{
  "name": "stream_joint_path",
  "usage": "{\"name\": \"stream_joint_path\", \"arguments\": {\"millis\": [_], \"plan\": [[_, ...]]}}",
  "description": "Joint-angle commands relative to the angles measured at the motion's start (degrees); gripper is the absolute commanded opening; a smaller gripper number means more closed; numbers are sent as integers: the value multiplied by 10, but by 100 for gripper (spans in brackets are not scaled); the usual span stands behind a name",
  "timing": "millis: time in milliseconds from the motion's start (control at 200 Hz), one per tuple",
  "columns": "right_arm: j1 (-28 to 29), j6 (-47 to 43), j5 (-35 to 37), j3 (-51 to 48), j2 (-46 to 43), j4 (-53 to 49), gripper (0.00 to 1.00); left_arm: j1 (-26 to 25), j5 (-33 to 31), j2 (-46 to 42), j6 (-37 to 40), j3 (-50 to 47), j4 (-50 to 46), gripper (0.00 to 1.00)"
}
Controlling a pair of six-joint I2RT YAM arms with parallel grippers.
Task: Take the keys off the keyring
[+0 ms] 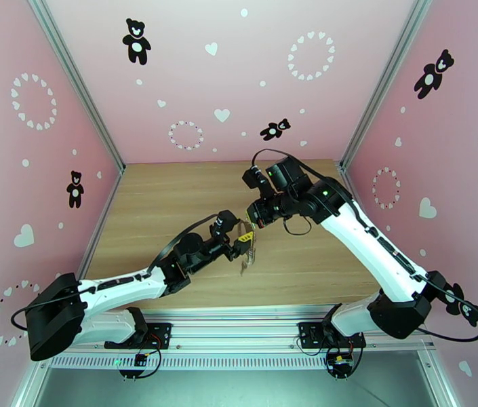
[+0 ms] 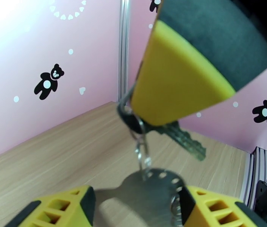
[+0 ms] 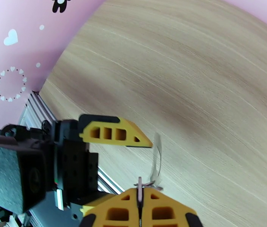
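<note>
Right tool (image 3: 139,193): clenched on keyring (image 2: 145,157) top loop.
Left tool (image 2: 137,197): jaws apart, flanking keyring's lower plate; grip undeterminable.
Key (image 2: 182,140): hanging from loop beside right tool.
Location: mid-air above bench (image 1: 171,198) centre.

keyring (image 2: 125,98): mostly hidden behind right tool (image 2: 150,116) | keys (image 1: 244,264), top view: too small
</note>
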Motion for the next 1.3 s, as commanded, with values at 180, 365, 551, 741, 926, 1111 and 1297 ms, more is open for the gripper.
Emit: {"name": "stream_joint_path", "arguments": {"millis": [180,365,551,741,926,1111,1297], "plan": [[0,26,-10,-2,-11,52,0,-2,-70,-10,-6,-6,55,69],[-1,41,-25,0,-6,70,0,-2,-118,19,-30,8,78,74],[-1,51,-21,-9,-20,73,0,-2,-125,47,-36,12,123,73],[-2,51,-9,-15,-35,65,0,-2,-146,32,-15,-7,135,66],[-9,63,-26,-21,-36,77,0,13,-157,7,-3,-10,96,62],[-19,87,-56,-19,-24,99,0,35,-110,-8,23,-10,53,58],[-26,125,-68,-22,-17,116,0,35,7,-22,79,-21,62,62]]}}
